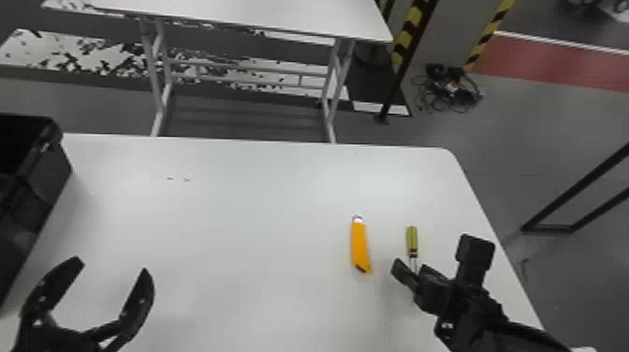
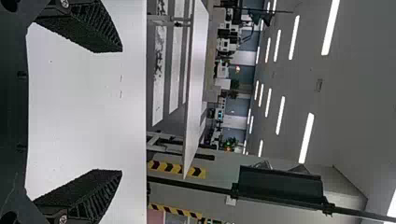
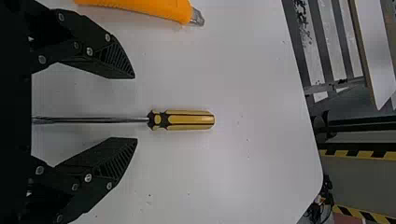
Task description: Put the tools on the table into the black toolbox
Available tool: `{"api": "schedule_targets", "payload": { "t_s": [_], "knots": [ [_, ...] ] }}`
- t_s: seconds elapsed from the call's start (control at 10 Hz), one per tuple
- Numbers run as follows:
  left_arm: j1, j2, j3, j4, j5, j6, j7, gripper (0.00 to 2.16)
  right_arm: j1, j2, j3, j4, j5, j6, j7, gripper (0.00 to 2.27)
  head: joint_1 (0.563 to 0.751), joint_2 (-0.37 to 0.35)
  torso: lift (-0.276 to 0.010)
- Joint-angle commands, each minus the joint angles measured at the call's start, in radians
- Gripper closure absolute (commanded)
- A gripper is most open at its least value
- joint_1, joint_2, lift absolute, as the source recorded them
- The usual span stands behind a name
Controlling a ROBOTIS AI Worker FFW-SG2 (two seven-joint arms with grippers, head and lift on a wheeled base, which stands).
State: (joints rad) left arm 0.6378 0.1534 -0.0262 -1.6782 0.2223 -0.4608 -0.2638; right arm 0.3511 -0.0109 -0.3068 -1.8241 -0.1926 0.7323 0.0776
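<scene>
My right gripper is over the right part of the table, its fingers apart around the shaft of a yellow-handled screwdriver. In the right wrist view the screwdriver lies on the tabletop, its shaft running between the open fingers of the right gripper without touching them. An orange utility knife lies left of the screwdriver; the right wrist view has the knife too. At the lower left, my left gripper stands open and holds nothing; the left wrist view shows this gripper too. The black toolbox stands at the table's left edge.
The white table ends in a rounded corner at the far right. Beyond it stands a second white table, with striped posts and a pile of cables on the floor. A black metal frame stands to the right.
</scene>
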Motion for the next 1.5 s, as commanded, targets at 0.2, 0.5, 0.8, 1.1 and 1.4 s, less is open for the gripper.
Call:
{"api": "schedule_targets", "payload": {
  "t_s": [0.2,0.5,0.8,1.1,1.4],
  "knots": [
    [0.0,0.0,-0.004,0.0,-0.001,0.003,-0.002,0.07,0.0,0.0,-0.028,0.0,-0.014,0.031,0.01,1.39,0.695,-0.224,-0.075],
    [0.005,0.0,-0.008,0.0,-0.001,0.003,-0.003,0.07,0.005,0.0,-0.052,-0.004,-0.016,0.055,0.011,2.21,0.695,-0.245,-0.075],
    [0.002,-0.002,-0.008,-0.009,-0.001,0.003,0.0,0.07,0.031,0.002,-0.068,-0.021,-0.021,-0.03,0.011,2.23,0.695,-0.27,-0.075],
    [-0.004,-0.002,-0.006,-0.061,-0.003,0.046,0.0,0.07,0.062,0.005,-0.061,-0.066,-0.028,-0.073,0.011,2.23,0.695,-0.283,-0.075],
    [-0.004,-0.002,0.0,-0.164,0.003,0.193,-0.02,0.07,0.126,0.005,-0.026,-0.132,-0.034,-0.172,0.016,2.23,0.695,-0.276,-0.075]
  ]
}}
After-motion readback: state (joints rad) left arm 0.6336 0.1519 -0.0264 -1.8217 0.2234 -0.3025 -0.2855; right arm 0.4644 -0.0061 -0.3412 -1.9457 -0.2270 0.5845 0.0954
